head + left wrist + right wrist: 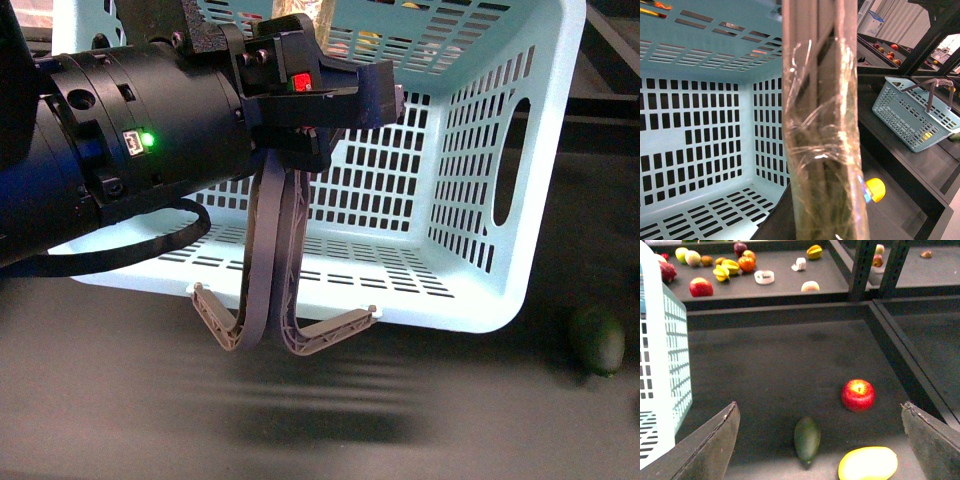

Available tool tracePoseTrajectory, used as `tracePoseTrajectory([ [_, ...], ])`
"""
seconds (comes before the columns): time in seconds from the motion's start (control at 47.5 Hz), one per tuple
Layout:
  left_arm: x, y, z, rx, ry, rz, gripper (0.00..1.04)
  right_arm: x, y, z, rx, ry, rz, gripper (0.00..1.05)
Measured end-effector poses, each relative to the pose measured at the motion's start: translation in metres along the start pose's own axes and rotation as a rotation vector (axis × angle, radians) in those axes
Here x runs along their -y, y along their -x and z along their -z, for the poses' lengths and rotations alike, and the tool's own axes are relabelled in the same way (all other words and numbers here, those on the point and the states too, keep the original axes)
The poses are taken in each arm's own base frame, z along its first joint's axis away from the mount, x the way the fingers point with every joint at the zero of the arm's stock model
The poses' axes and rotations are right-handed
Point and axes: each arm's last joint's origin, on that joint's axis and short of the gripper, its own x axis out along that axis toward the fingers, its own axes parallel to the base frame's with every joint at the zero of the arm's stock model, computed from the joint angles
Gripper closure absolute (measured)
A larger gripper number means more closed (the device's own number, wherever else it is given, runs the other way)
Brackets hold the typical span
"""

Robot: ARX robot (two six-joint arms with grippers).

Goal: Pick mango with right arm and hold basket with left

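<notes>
Wide open and holding nothing, the right end effector [819, 407] is poised over the dark worktop [780, 365]. The mango [868, 463] lies on that worktop, nearer one finger than the other, just beside a dark green fruit [807, 439] and near a red apple [858, 395]. In the upper left of the front frame, the left end effector [305, 130] hangs in front of the tilted basket [470, 190], and its fingers are visible. For a clean pick, the opening should be centred over the mango and lowered without nudging the green fruit.
</notes>
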Motion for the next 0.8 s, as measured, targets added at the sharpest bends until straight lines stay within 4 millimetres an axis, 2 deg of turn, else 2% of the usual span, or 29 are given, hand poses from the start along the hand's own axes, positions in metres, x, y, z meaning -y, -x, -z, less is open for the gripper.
tracePoseTrajectory([
  [0.295, 0.000, 0.000, 0.000, 0.000, 0.000, -0.001, 0.96, 0.024, -0.056, 0.023, -0.192, -0.035, 0.033, 0.08],
  [0.379, 0.000, 0.000, 0.000, 0.000, 0.000, -0.001, 0.96, 0.032, -0.075, 0.039, -0.278, -0.032, 0.035, 0.08],
  [0.526, 0.000, 0.000, 0.000, 0.000, 0.000, 0.000, 0.96, 0.043, -0.097, 0.056, -0.344, -0.038, 0.073, 0.08],
  [0.611, 0.000, 0.000, 0.000, 0.000, 0.000, 0.000, 0.96, 0.054, -0.112, 0.066, -0.366, -0.057, 0.132, 0.08],
  [0.8, 0.000, 0.000, 0.000, 0.000, 0.000, -0.001, 0.96, 0.075, -0.143, 0.102, -0.443, -0.176, 0.295, 0.08],
])
